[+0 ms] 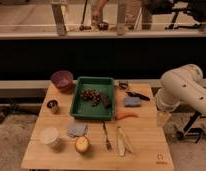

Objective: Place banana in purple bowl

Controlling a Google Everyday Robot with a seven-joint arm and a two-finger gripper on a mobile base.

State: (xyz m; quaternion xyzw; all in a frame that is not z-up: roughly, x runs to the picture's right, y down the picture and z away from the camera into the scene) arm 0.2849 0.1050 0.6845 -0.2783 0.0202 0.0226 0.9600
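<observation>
The banana point(123, 141) lies on the wooden table point(146, 150) near the front, right of the dark fork point(106, 136); it is slim, pale and points front to back. The purple bowl point(62, 79) stands at the table's back left corner, next to the green tray point(76, 102). My white arm point(182, 86) reaches in from the right. My gripper point(163, 117) hangs below it at the table's right edge, well to the right of the banana and far from the bowl.
The green tray holds dark items point(91, 95). An orange carrot point(126, 116), a blue sponge point(131, 101) and a black tool point(137, 95) lie right of the tray. A small dark cup point(53, 105), a white cup point(49, 136), a grey cloth point(76, 130) and a yellow round item point(82, 144) are at the left front.
</observation>
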